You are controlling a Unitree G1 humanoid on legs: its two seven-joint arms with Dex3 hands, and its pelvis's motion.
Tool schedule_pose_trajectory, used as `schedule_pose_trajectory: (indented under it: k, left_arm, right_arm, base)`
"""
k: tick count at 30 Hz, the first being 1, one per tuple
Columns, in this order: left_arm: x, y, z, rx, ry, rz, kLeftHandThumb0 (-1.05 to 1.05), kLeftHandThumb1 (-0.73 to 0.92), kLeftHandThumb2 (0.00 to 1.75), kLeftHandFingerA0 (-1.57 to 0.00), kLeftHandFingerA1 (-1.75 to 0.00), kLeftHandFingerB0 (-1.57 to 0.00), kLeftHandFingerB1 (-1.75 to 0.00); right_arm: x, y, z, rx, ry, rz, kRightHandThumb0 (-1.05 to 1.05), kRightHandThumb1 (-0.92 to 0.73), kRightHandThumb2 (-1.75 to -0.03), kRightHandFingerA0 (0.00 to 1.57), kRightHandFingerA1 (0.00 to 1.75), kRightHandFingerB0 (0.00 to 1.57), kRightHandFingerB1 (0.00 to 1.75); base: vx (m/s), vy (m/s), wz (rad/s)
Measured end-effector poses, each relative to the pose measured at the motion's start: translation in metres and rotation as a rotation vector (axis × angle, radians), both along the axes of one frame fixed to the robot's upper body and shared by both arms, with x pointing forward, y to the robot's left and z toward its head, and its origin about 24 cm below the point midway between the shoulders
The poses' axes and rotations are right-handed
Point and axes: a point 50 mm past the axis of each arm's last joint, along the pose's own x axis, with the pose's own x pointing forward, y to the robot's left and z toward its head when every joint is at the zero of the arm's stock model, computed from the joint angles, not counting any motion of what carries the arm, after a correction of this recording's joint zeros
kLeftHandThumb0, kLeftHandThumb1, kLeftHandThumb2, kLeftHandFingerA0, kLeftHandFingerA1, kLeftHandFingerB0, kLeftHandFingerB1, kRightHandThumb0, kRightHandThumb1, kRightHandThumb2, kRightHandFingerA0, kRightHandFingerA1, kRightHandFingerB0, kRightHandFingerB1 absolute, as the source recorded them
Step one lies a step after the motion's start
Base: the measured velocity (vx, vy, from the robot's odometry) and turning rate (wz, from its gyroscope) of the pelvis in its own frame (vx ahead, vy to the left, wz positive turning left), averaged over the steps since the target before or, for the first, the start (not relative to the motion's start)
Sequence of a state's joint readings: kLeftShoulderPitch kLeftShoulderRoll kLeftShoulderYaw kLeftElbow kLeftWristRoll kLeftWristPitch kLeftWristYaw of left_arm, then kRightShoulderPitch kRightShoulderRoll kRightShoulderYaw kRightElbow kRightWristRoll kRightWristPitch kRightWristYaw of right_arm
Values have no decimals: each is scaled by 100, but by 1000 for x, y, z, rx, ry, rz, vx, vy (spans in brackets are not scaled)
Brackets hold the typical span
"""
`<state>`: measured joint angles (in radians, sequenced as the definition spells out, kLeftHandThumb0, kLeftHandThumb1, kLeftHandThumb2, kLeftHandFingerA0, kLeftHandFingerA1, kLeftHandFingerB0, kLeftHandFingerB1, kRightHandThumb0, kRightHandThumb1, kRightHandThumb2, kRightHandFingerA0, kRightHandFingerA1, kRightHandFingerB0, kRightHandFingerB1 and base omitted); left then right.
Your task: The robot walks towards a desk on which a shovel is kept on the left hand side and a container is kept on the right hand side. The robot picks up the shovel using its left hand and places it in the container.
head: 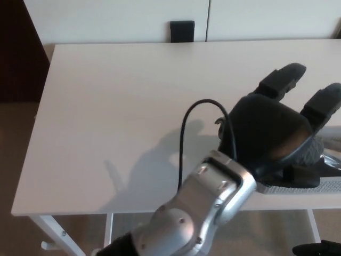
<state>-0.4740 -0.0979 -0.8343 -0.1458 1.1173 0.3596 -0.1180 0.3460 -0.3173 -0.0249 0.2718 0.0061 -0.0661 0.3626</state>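
Note:
My left hand (277,136) hovers over the table's right front part, black fingers (282,80) spread apart and nothing visibly held. It covers most of the container (327,186), of which a grey mesh rim shows at the right edge. A shiny grey piece (333,160), perhaps part of the shovel, lies inside the container just past my palm; the rest is hidden. A dark shape at the bottom right corner may be my right hand (317,248), too little of it showing to judge.
The white desk (122,112) stretches left and back. A small black object (182,30) stands against the white wall behind its far edge. Brown floor shows at the left, with a white desk leg (56,232) below.

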Motion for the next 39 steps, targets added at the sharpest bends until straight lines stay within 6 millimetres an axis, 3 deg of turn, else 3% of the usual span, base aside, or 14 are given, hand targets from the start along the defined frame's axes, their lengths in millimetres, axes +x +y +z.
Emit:
schedule_pose_trajectory:
  k: [10, 11, 12, 13, 15, 18, 22, 24, 25, 29, 32, 33, 34, 39]
  left_arm:
    - [11, 42, -10, -97, 197, 73, -105, 60, 109, -50, -50, -42, -45]
    - [12, 47, -14, -100, 223, 86, -105, 78, 69, -56, -51, -57, -47]
    - [13, 54, -18, -105, 253, 102, -105, 55, 102, -50, -57, -54, -53]
    - [14, 61, -23, -110, 283, 120, -96, 64, 61, -53, -46, -61, -45]
    - [15, 78, -34, -116, 352, 166, -96, 53, 97, -59, -58, -55, -54]
    - [14, 103, -51, -128, 452, 234, -84, 55, 57, -77, -47, -86, -47]
    - [7, 142, -76, -136, 595, 345, -103, 41, 96, -80, -57, -80, -51]
    - [1, 160, -87, -145, 660, 401, -95, 58, 59, -85, -46, -89, -46]
    - [-2, 172, -92, -157, 694, 433, -105, 38, 93, -85, -54, -83, -48]
    - [-10, 203, -94, -220, 740, 515, -105, 47, 101, -85, -54, -79, -49]
    - [-18, 226, -94, -262, 771, 570, -103, 45, 95, -85, -52, -78, -48]
    - [-19, 230, -94, -269, 777, 580, -87, 62, 59, -89, -46, -88, -46]
    - [-21, 234, -94, -277, 783, 588, -95, 40, 93, -92, -54, -88, -52]
    - [-42, 275, -95, -337, 859, 684, -105, 68, 66, -95, -48, -92, -48]
  right_arm:
    - [0, 1, 0, 1, 1, 3, -30, -62, -58, 65, 48, 46, 41]
    - [0, 1, 0, 2, 2, 3, -31, -62, -58, 67, 48, 47, 41]
    - [0, 1, 0, 2, 2, 4, -30, -62, -58, 67, 48, 47, 41]
    - [0, 1, 0, 2, 3, 4, -31, -62, -58, 66, 48, 47, 41]
    - [0, 1, -1, 2, 4, 5, -33, -62, -58, 66, 47, 48, 41]
    - [0, 2, -1, 3, 6, 6, -35, -61, -57, 70, 49, 49, 42]
    - [-1, 3, -2, 5, 11, 10, -36, -61, -57, 68, 49, 49, 42]
    - [-1, 3, -2, 5, 13, 10, -36, -60, -57, 67, 48, 49, 42]
    - [-1, 3, -3, 5, 15, 10, -36, -60, -57, 66, 48, 49, 42]
    - [-1, 3, -3, 5, 16, 10, -37, -59, -57, 68, 49, 50, 42]
    - [-2, 2, -4, 5, 21, 8, -36, -59, -57, 68, 49, 51, 42]
    - [-2, 2, -4, 5, 23, 8, -36, -59, -57, 67, 49, 50, 42]
    - [-3, 2, -4, 5, 23, 7, -35, -60, -57, 68, 49, 50, 41]
    - [-4, 2, -6, 5, 34, 3, -33, -60, -57, 69, 49, 51, 42]
  base:
    - [0, 0, 0]
    - [0, 0, 0]
    - [0, 0, 0]
    - [0, 0, 0]
    - [0, 0, 0]
    - [0, 0, 0]
    - [0, 0, 0]
    - [0, 0, 0]
    - [0, 0, 0]
    - [0, 0, 0]
    - [0, 0, 0]
    - [0, 0, 0]
    - [0, 0, 0]
    - [0, 0, 0]
